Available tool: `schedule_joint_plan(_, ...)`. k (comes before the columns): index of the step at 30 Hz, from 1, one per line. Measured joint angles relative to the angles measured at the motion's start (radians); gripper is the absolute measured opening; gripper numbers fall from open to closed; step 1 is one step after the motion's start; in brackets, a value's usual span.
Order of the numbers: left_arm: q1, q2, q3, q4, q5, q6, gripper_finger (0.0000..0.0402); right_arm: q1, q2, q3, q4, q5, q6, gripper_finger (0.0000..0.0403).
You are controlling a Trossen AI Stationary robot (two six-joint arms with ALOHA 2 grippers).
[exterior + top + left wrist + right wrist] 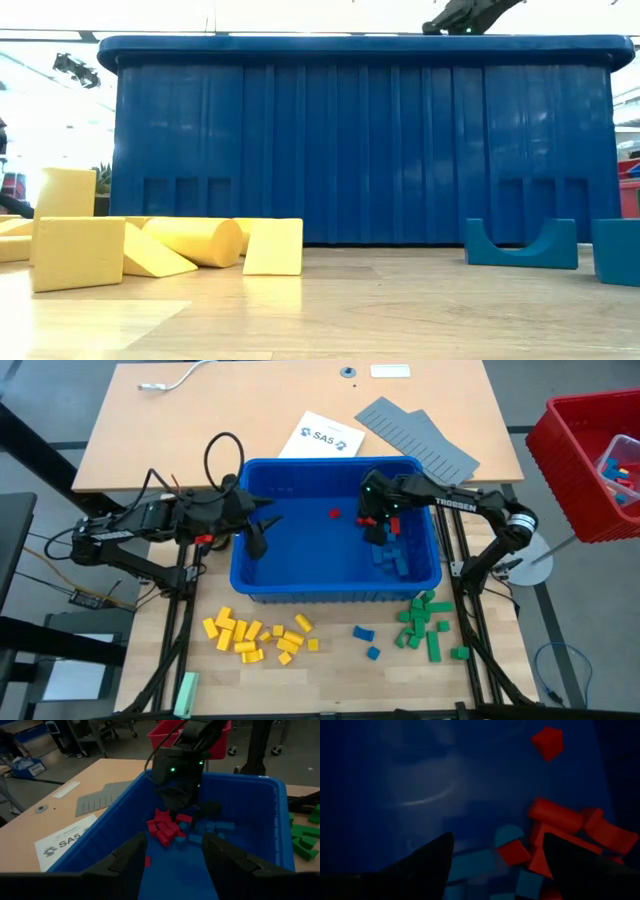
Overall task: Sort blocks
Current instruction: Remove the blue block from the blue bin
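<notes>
I see a big blue bin (335, 565) in the middle of the surface (330, 660). Both of my arms reach into it.

My right gripper (372, 528) hangs over a pile of red blocks (165, 827) and blue blocks (212, 827) on the right side of the bin. Its jaws are wide apart and hold nothing. One lone red block (335, 514) lies by itself near the middle of the bin.

My left gripper (258, 540) is on the left side of the bin. Its jaws are apart too, and they are empty.

In front of the bin, the sorted blocks sit in groups. The yellow blocks (258, 637) are on the left. A few blue ones (366, 638) are in the middle. The green blocks (428, 622) are on the right.

A red bin (590, 465) with more blocks stands off to the right. Grey panels (418, 438) and a paper sheet (320, 436) lie behind the blue bin.
</notes>
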Motion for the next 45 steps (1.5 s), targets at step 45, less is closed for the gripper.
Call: schedule_joint_plan(45,-0.080,0.151,0.000,-0.267,0.355,-0.138,0.0202,0.473,-0.492,0.000,-0.106,-0.215,0.303,0.0283)
